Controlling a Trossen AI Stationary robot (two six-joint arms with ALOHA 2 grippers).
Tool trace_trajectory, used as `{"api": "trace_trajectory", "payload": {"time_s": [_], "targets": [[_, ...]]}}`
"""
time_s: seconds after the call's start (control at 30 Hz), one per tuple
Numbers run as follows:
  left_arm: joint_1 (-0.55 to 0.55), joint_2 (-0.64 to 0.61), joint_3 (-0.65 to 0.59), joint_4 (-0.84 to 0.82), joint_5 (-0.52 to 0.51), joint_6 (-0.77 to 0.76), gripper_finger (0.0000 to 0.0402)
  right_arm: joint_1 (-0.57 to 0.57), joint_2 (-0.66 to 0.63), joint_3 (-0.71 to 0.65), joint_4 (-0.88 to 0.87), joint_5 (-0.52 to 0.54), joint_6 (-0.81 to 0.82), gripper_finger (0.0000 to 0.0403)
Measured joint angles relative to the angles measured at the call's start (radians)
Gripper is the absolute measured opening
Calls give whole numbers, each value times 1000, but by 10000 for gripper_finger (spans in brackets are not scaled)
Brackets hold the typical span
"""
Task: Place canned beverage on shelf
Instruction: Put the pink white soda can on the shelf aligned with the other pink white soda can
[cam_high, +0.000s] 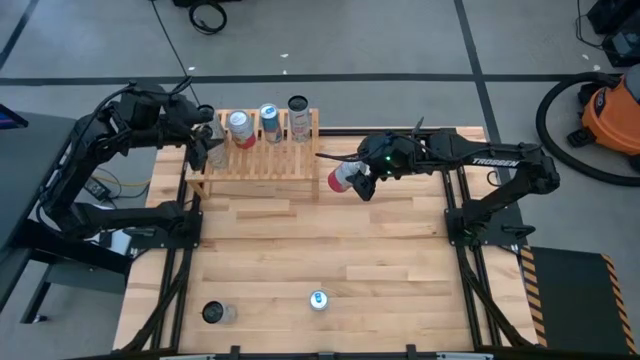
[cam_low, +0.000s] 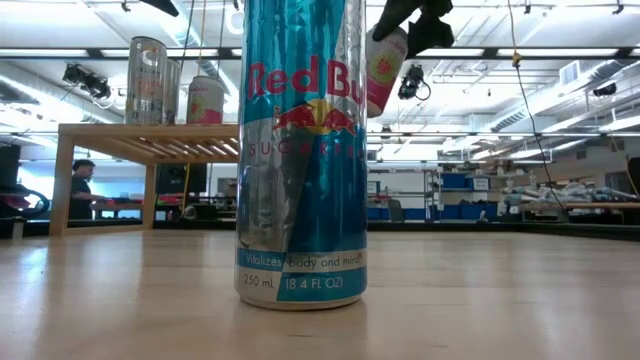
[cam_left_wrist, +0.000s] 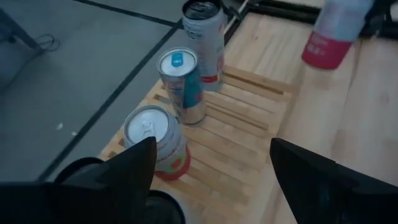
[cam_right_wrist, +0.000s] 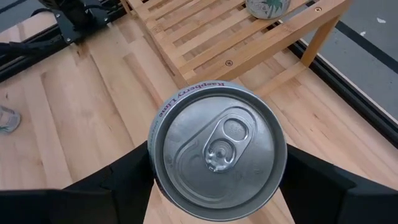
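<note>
The pale slatted shelf (cam_high: 262, 158) stands at the table's far left. Three cans stand upright in a row on its far half: a pink-and-white one (cam_left_wrist: 155, 140), a blue one (cam_left_wrist: 182, 84) and a white one (cam_left_wrist: 205, 37). A silvery can (cam_high: 214, 150) shows at the shelf's left end. My left gripper (cam_left_wrist: 211, 168) hovers open over that end, with a can showing between its fingers. My right gripper (cam_high: 362, 180) is just right of the shelf, high above the table, shut on a pink-and-white can (cam_high: 343, 178). My right gripper pinches the pink-and-white can between its two fingers, on opposite sides of the wall just below the top rim (cam_right_wrist: 158, 180). The lid (cam_right_wrist: 217, 149) faces back toward the wrist. The can hangs tilted below the fingers, its pink base (cam_low: 378, 95) lowest, clear of table and shelf.
A blue-and-silver can (cam_high: 318, 299) stands near the table's front edge and fills the middle of the low view. A dark-topped can (cam_high: 215, 313) stands at the front left. The shelf's near slats (cam_high: 270, 165) are bare. An orange vacuum (cam_high: 610, 110) sits on the floor at right.
</note>
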Motion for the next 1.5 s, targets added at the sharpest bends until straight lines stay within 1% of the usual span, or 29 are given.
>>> {"api": "trace_trajectory", "payload": {"time_s": [0.17, 0.4, 0.67, 0.87, 1.0, 1.07, 1.2, 1.3, 1.4, 1.5], "targets": [[0, 0, 0, 2, 47, -44, 316, 0, 0, 0, 0, 0, 0, 297], [0, 0, 0, -20, 50, -67, 317, 0, -1, 0, 14, 1, -8, 297], [0, 0, 0, -41, 50, -142, 317, 0, -1, 0, 23, 28, -8, 297], [0, 0, 0, -64, 50, -267, 317, 0, -1, 0, 29, 27, -8, 297], [0, 0, 0, -72, 41, -308, 317, 0, -1, 0, 30, 27, -8, 297], [0, 0, 0, -73, 29, -286, 317, 0, -1, 0, 33, 27, -8, 297], [0, 0, 0, -73, 27, -143, 317, 0, -1, 0, 46, 27, -22, 297], [0, 0, 0, -72, 27, -90, 317, 0, -1, 0, 59, 23, -34, 297], [0, 0, 0, -71, 27, -51, 317, 0, -1, 0, 90, -3, -40, 297], [0, 0, 0, -38, 28, 45, 317, 0, -1, 0, 123, -23, -60, 297]]}}
